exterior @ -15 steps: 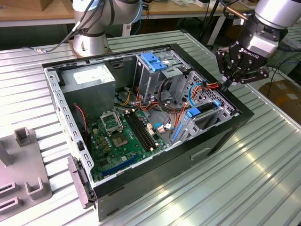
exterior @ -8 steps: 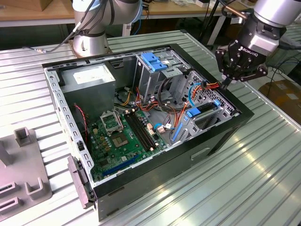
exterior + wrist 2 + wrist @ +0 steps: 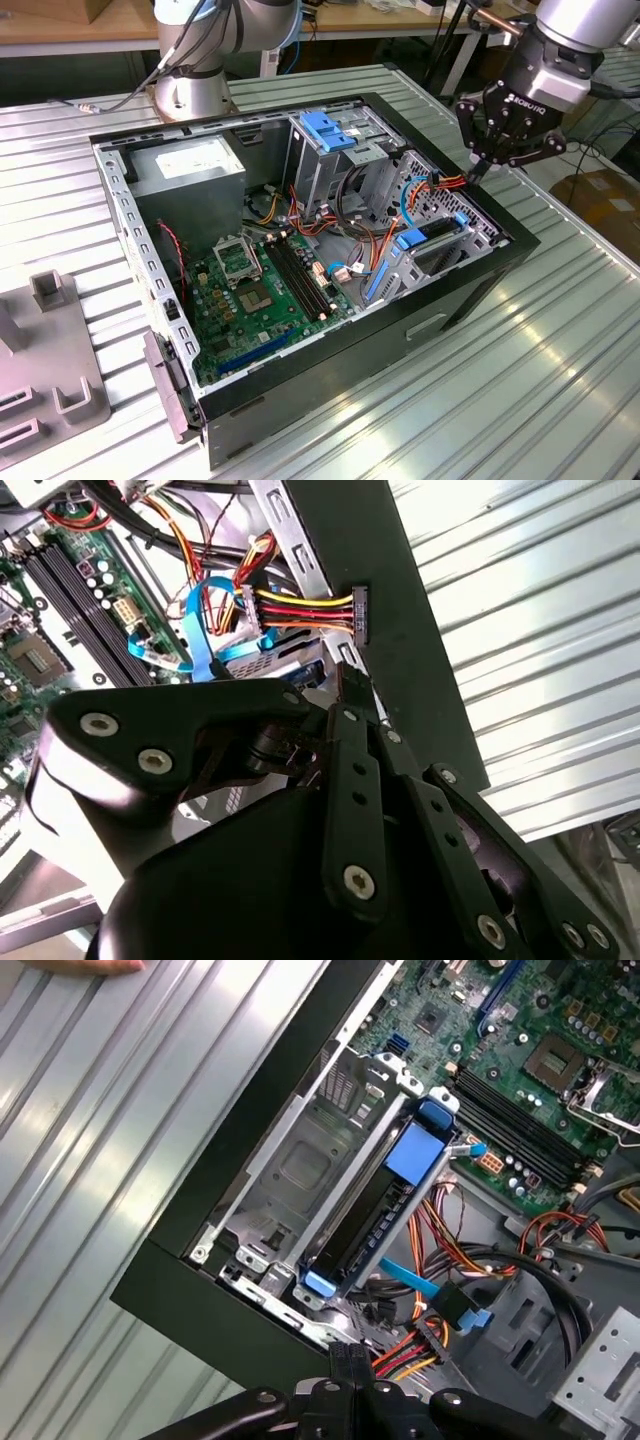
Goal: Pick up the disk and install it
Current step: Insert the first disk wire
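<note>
Gripper (image 3: 477, 170) narrow, fingers pinched together, empty, above case (image 3: 450, 310) edge beside power plug (image 3: 358, 612). Disk (image 3: 370, 1222) seated on edge in drive cage (image 3: 300, 1170).

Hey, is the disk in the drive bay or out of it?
In. In the first wrist view the disk sits slotted in the metal drive bay, blue carrier tabs at both ends.

Silver-grey jointed robot arm (image 3: 195, 50), base upright at the exterior view's left, wrist reaching across to its right, black metal gripper (image 3: 476, 168) pointing downward, fingers (image 3: 352, 695) pressed together.
</note>
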`<state>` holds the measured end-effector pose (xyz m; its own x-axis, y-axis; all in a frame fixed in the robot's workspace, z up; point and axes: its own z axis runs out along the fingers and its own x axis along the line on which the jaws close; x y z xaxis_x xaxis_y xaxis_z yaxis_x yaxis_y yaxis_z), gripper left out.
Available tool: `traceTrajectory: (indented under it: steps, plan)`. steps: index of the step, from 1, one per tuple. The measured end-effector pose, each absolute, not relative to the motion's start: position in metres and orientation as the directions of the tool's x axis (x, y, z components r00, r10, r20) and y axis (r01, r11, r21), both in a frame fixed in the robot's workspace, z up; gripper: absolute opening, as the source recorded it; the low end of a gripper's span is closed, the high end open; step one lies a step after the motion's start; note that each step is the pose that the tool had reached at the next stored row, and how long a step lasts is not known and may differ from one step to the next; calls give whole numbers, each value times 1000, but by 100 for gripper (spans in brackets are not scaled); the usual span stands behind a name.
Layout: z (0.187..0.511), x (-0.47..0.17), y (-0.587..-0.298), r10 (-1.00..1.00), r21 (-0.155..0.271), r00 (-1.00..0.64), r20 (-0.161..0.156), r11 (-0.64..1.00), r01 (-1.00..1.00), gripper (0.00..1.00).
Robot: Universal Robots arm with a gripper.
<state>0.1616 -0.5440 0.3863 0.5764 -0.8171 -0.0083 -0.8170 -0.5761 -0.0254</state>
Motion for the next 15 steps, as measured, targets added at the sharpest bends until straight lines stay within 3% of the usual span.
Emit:
traceTrajectory:
  steps: [10,13,15]
  plan:
    - [383,172,-531,-770,-25,638,-8,-638,-770,11]
    - [379,175,-524,-753,-27,658,-7,-658,-753,30]
    - [377,175,-524,-728,-28,686,-6,-685,-728,30]
